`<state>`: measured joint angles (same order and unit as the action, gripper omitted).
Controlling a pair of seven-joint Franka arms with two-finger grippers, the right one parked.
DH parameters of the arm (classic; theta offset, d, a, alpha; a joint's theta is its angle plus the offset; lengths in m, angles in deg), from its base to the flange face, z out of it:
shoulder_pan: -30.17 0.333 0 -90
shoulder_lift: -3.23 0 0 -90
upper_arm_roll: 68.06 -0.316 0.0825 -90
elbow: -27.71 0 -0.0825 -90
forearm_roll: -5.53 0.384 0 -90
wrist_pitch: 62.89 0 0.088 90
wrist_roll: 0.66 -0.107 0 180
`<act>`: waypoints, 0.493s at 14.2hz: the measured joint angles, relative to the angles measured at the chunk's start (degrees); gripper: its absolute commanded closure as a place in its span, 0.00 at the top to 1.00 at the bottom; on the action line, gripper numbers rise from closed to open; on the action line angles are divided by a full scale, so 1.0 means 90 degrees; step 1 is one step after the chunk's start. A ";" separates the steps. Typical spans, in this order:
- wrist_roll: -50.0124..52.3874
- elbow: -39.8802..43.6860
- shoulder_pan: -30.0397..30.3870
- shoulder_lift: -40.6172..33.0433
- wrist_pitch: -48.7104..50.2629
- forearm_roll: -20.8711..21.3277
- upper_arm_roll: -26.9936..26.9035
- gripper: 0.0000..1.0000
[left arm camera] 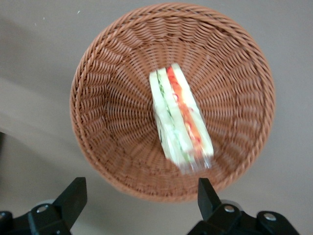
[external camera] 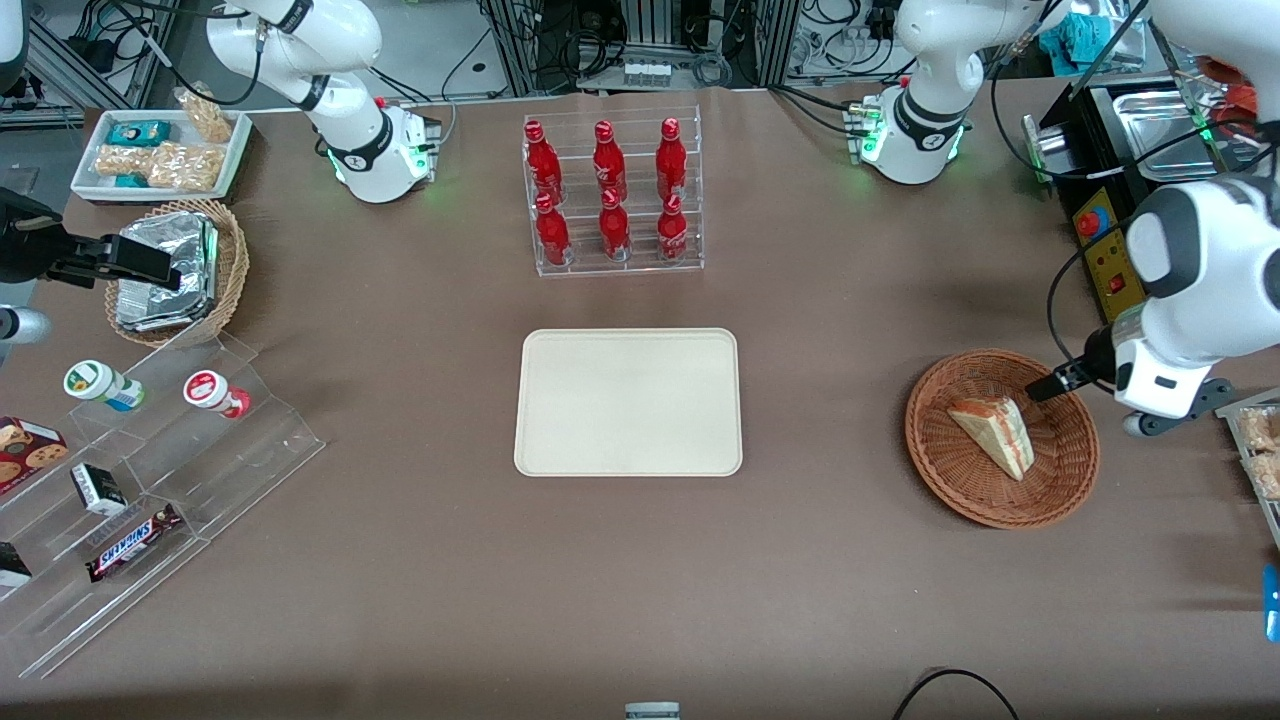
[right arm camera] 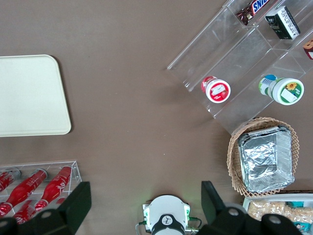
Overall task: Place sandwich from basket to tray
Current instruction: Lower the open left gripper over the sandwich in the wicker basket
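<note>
Sandwich (external camera: pixel 993 433): lying in the reddish-brown wicker basket (external camera: pixel 960 490), near the middle, filling edge of red-orange and green layers facing up toward the wrist camera. Appears wrapped in clear film; not certain.

Basket: resting on the counter (external camera: pixel 400 560) toward the working arm's end, well apart from the tray.

Tray (external camera: pixel 628 402): cream-beige, flat on the counter near its centre, nearer the front camera than the rack of red bottles (external camera: pixel 611 195). Nothing on it.

Hand (left arm camera: pixel 139 193): open, fingers (left arm camera: pixel 208 193) spread wide, hovering above the basket rim and not touching the sandwich. In the front view, visible at the basket's edge (external camera: pixel 1050 383).

Step in hand, judged: approach for the grasp; transfer not yet begun.

Risks from this position:
- Fingers catching the basket rim or woven wall on descent, because the hand sits over the rim rather than over the wedge. Likely result: basket dragged or tipped.
- Closing across the long axis instead of the flat bread faces. Likely result: wedge pivoting or slipping out.
- Excess closing force on soft bread. Likely result: crushed layers, filling squeezed out.
- Film, if present, lowering grip. Likely result: a drop during the carry across open counter to the tray.
</note>
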<state>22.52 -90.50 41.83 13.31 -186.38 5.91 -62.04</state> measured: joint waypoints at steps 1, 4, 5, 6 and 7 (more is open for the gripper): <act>0.0163 -0.0020 0.0000 0.0085 -0.0110 0.0000 -0.0004 1.00; 0.0459 -0.0012 -0.0005 0.0159 -0.0159 -0.0008 -0.0003 1.00; 0.0651 0.0000 -0.0011 0.0178 -0.0168 -0.0009 -0.0001 1.00; 0.0864 0.0027 -0.0020 0.0220 -0.0185 -0.0009 0.0008 1.00; 0.1019 0.0069 -0.0030 0.0286 -0.0197 -0.0009 0.0014 1.00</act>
<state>31.69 -89.88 41.57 15.89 -188.15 5.83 -61.91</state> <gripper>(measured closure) 0.000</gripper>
